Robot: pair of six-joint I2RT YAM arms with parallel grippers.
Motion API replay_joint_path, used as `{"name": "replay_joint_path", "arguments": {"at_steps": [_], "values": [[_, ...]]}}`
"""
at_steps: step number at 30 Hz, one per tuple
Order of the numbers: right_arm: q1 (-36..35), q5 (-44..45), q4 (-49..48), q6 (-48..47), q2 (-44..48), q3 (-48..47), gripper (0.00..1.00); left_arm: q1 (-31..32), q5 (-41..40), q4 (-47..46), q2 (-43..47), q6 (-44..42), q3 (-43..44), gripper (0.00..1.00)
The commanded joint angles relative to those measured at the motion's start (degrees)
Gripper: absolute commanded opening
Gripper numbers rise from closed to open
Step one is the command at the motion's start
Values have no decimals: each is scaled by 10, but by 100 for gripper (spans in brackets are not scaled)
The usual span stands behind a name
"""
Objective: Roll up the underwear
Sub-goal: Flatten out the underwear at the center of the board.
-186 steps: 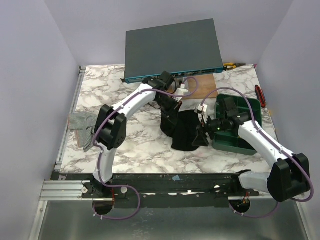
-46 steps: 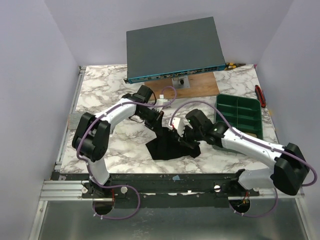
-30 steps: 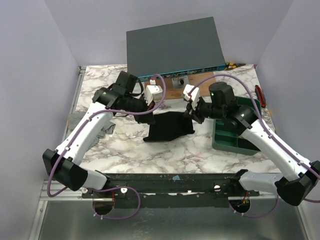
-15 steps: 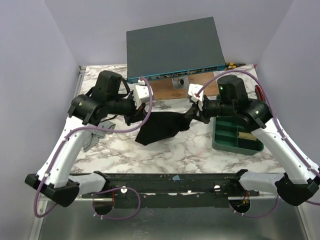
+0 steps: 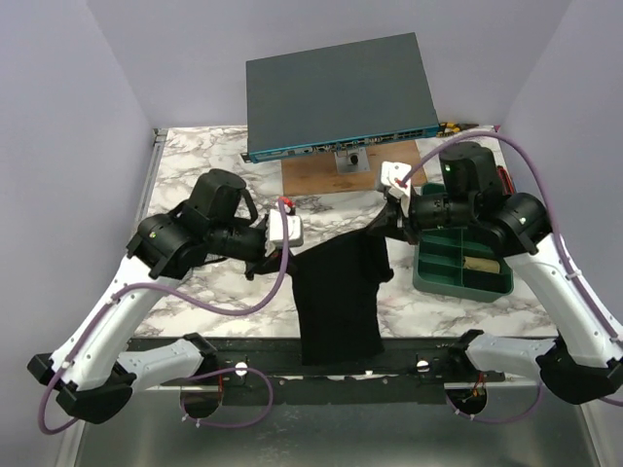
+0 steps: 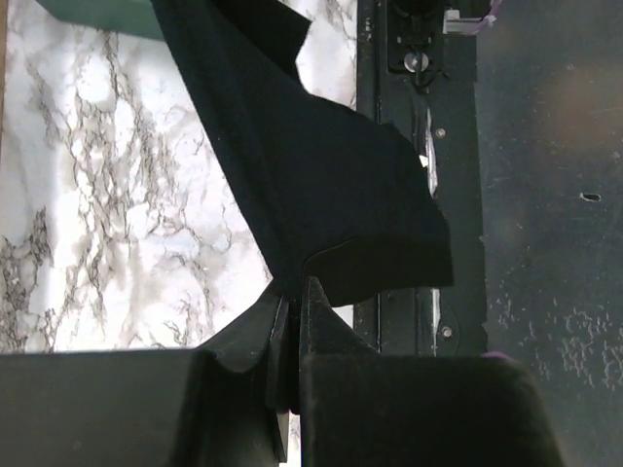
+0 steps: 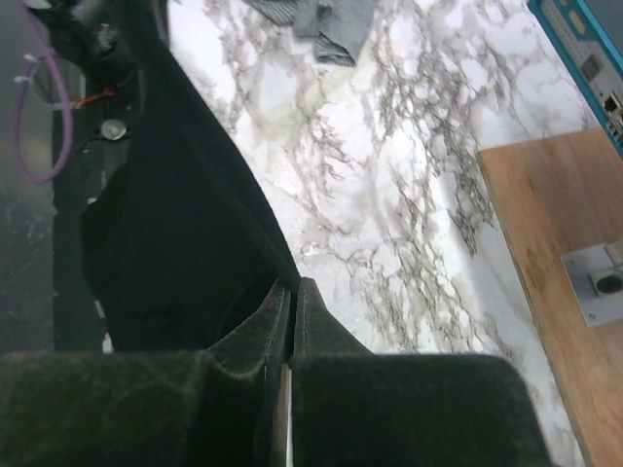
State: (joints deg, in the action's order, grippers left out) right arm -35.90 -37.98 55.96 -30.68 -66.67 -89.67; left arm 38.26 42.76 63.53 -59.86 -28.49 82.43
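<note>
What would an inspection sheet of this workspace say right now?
Surface: marble-pattern table.
Job's things: black underwear held up off the table, hanging unrolled between both arms.
Clutter: green tray at the right; grey cloth on the table; grey box over a wooden board at the back.
Grippers: left gripper and right gripper both shut on the underwear.
Cables: purple cables loop along both arms.
Surroundings: lavender walls.

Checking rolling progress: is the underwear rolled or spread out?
Spread, unrolled: underwear hangs flat, pinched by left gripper and right gripper.
</note>
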Motion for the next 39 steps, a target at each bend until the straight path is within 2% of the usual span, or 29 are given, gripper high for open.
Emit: {"name": "replay_joint_path", "arguments": {"at_steps": [1, 3, 8, 14, 24, 27, 35, 39], "values": [[7, 107, -68, 57, -38, 36, 1, -28, -15, -31, -49, -6, -12, 0], [9, 146, -83, 62, -70, 48, 1, -60, -27, -57, -80, -4, -36, 0], [25, 155, -167, 69, -155, 125, 1, -128, -84, -124, -184, 20, -92, 0], [58, 155, -275, 43, -275, 174, 1, -136, -150, -207, -277, 78, -134, 0], [59, 204, -374, 6, -353, 170, 1, -136, -214, -284, -319, 140, -144, 0], [59, 222, -382, 0, -368, 155, 7, -136, -242, -296, -324, 153, -139, 1], [60, 284, -407, -29, -396, 132, 26, -136, -284, -299, -355, 190, -127, 10], [60, 317, -418, -41, -393, 132, 33, -136, -296, -304, -364, 201, -127, 23]]}}
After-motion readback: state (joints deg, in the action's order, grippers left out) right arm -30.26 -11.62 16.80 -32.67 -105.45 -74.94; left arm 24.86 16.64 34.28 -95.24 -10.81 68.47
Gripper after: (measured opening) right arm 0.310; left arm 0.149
